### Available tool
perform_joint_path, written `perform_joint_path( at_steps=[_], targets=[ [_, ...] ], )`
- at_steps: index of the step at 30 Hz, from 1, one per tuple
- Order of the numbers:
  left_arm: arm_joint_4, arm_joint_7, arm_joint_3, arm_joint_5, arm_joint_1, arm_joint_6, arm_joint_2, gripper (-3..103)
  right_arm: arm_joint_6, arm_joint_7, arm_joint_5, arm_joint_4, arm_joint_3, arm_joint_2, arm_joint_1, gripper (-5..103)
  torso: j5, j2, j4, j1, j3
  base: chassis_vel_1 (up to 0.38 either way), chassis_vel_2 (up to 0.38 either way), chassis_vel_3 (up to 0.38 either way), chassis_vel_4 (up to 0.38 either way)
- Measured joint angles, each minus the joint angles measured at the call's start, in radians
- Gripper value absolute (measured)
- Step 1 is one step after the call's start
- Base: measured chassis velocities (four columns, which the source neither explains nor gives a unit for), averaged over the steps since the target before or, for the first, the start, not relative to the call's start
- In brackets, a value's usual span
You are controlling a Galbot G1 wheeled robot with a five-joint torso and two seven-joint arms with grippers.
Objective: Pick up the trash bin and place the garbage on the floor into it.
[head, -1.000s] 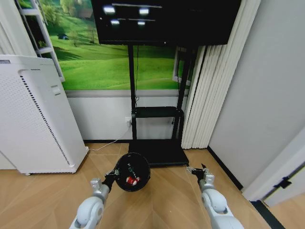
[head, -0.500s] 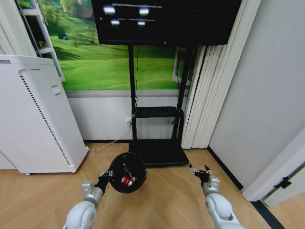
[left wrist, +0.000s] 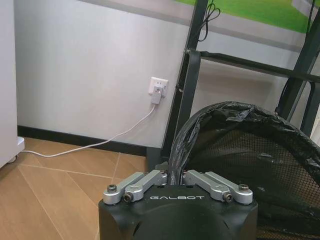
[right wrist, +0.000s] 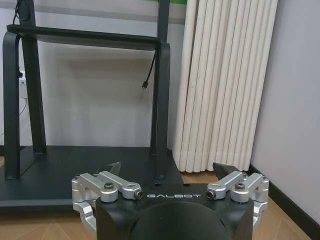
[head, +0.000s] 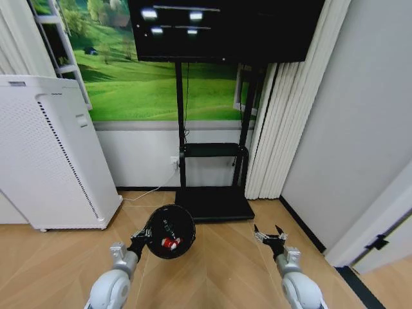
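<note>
The left gripper [head: 139,239] is clamped on the rim of the trash bin [head: 170,230], held above the wooden floor [head: 219,270] – red garbage [head: 168,244] lies inside; the right gripper [head: 269,234] hangs empty, fingers spread

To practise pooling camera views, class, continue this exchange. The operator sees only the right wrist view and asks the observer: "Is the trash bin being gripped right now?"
Observer: Yes. The left gripper is shut on the bag-lined rim of the trash bin.
Operator: Is anything inside it?
Observer: A red-and-white piece lies at the bottom.
Operator: Where is the bin relative to my gripper?
Observer: In the head view it sits to the left of the open right gripper, well apart from it, in front of the TV stand.
</note>
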Motion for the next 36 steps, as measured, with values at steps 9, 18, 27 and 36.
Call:
perform_joint_path(
  at_steps=[9, 18, 27, 36],
  targets=[
    [0.0, -0.009, 0.003, -0.001, -0.001, 0.001, -0.001, 4, 0.008, -0.005, -0.014, -0.007, 0.002, -0.004, -0.005, 100, 0.0001, 0.0, 0.0001, 0.0, 0.0, 0.117, -0.131, -0.131, 0.133],
    [0.005, -0.014, 0.003, -0.002, -0.007, 0.001, -0.001, 4, 0.014, -0.006, -0.05, -0.016, -0.007, -0.006, -0.005, 100, 0.0002, 0.0, 0.0, 0.0, 0.0, 0.193, -0.137, -0.207, 0.149],
    [0.012, -0.014, -0.006, -0.004, -0.009, 0.001, -0.001, 4, 0.007, -0.005, -0.063, -0.028, -0.012, -0.005, -0.002, 100, 0.0, 0.0, 0.0002, 0.0, 0.0, 0.308, -0.033, -0.319, 0.022],
    [0.016, -0.013, -0.004, -0.005, -0.012, -0.002, -0.002, 4, 0.01, -0.004, -0.067, -0.034, -0.012, -0.005, -0.006, 100, -0.0002, 0.0, 0.0001, 0.0, 0.0, 0.401, 0.098, -0.4, -0.081]
  ],
)
